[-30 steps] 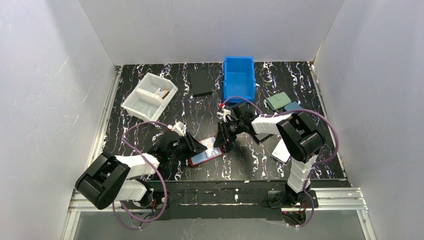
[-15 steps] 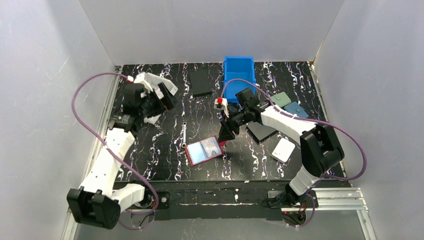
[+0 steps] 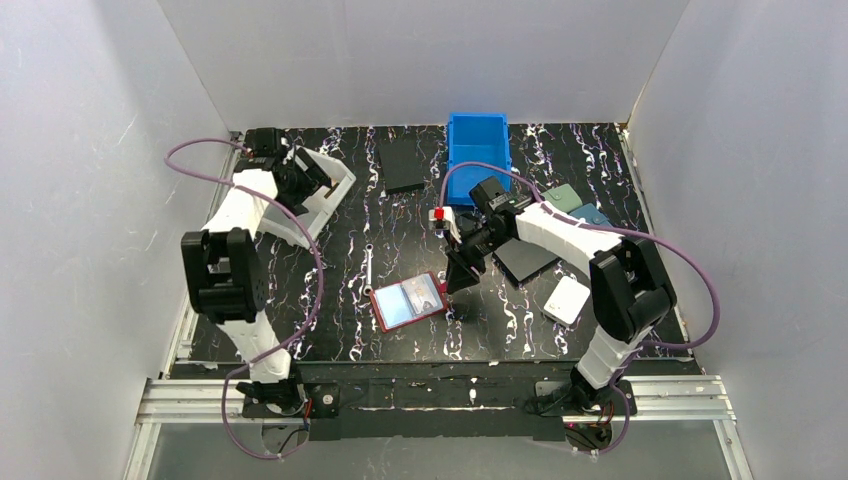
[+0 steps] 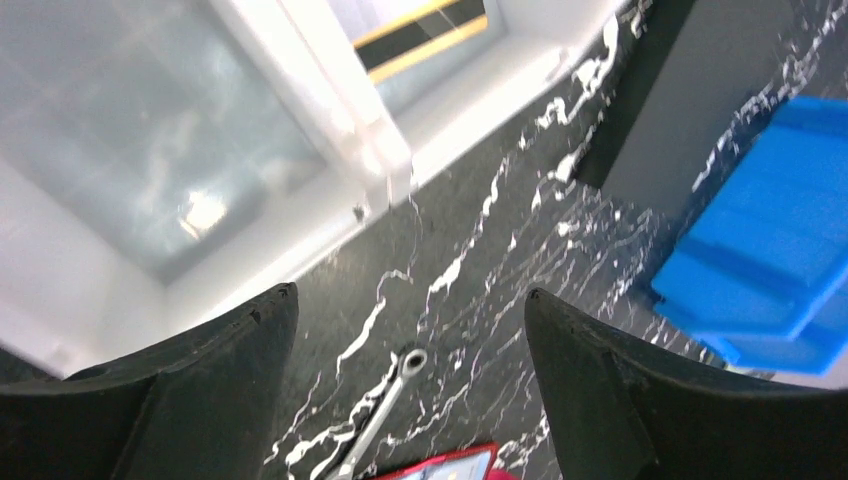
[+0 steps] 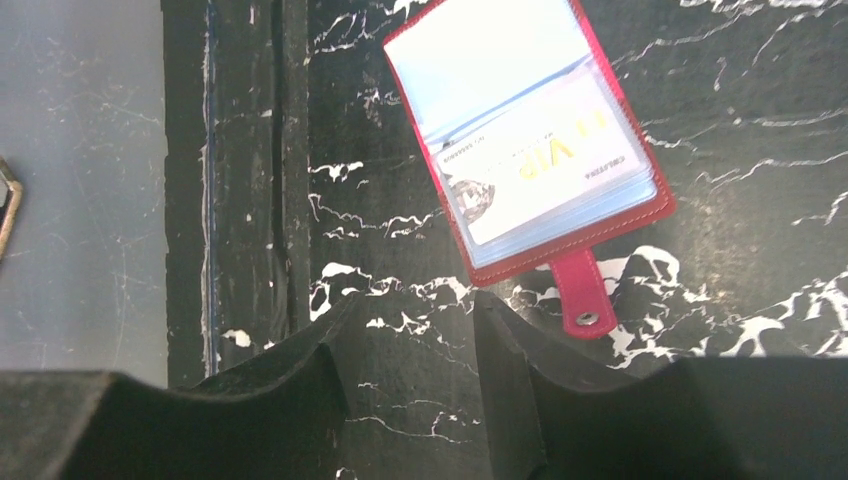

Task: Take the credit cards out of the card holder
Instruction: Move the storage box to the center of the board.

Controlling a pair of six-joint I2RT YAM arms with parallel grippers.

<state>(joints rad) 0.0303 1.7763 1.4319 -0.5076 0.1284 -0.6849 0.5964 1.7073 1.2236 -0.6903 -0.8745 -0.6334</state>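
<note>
- Lying open and flat on the table, toward its near edge: card holder, snap tab sticking out.
- Tucked in one clear pocket, not yet pulled: whitish card.
- Resting in the far compartment of the white tray: orange-edged card, likely one already taken out.
- Hovering by that tray, jaws wide apart, nothing between them: left gripper.
- Poised just beside the holder's tab edge, jaws partly apart, empty: right gripper.
- Roughly halfway, by the look of it; left to do: drawing out the whitish card.
</note>
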